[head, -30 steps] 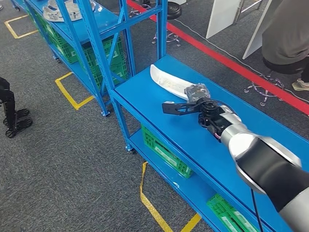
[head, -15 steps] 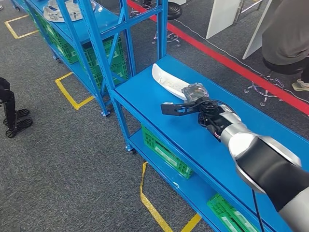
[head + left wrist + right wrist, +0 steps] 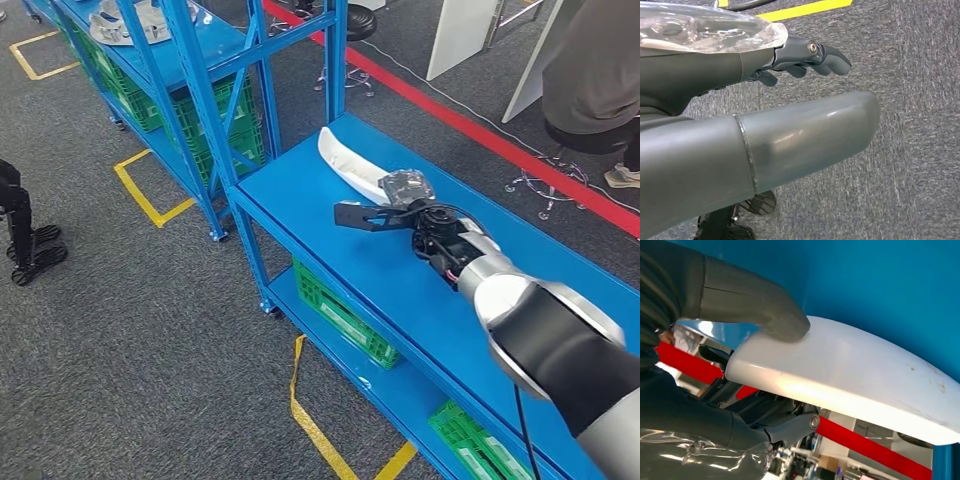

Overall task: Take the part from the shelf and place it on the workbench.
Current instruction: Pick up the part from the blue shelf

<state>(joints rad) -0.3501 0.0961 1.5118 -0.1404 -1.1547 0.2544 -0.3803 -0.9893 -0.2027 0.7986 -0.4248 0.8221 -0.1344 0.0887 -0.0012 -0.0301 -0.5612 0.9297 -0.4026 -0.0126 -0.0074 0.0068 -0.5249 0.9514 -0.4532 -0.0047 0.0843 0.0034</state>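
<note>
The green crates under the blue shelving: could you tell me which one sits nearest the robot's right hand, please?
The green crate on the lower shelf directly below the right hand; the others sit further left or nearer the camera.

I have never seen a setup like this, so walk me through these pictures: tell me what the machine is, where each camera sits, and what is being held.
This is a two-armed humanoid robot. The wide picture comes from a camera on its head, looking down at a blue shelf. Its silver right arm reaches over the shelf, and the right hand holds a long white part. The right wrist camera shows this close up: the thumb presses on the white part's upper face, darker fingers underneath. The left wrist camera looks at grey carpet past the left hand, which holds nothing. Green crates sit on the lower shelf.
</note>
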